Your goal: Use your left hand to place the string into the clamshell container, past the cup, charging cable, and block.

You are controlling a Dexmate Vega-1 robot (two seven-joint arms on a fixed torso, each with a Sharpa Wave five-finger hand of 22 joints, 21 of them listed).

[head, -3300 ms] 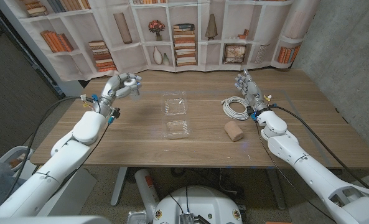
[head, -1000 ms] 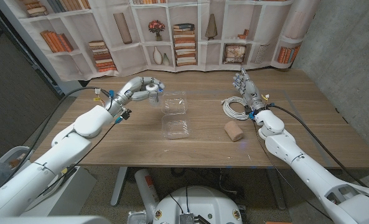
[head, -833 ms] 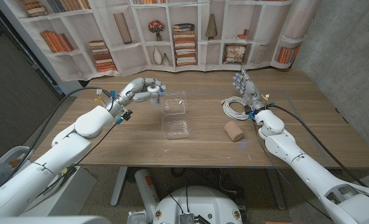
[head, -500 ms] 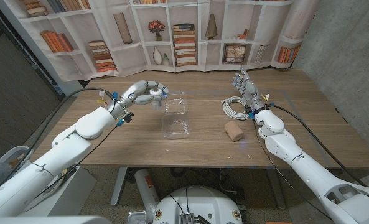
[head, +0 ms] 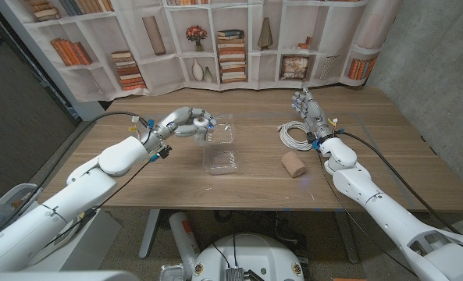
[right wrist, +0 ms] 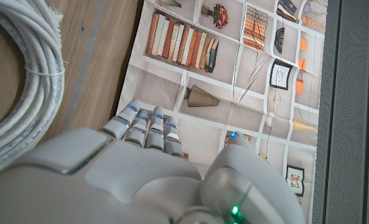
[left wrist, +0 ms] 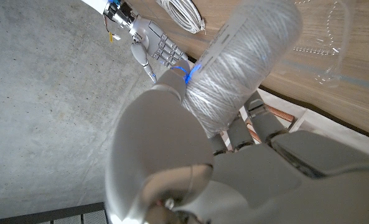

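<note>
String (head: 203, 125) nearer clamshell container (head: 220, 145) now

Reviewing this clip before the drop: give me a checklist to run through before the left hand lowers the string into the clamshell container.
1. String spool held by left hand: ok.
2. Clamshell container lid open: ok.
3. Spool fully over the tray: cannot tell; the hand sits at the container's left edge.
4. Right hand clear of the container, beside the charging cable: ok.
5. Block clear of the path: ok.
6. Tray empty: ok.
</note>
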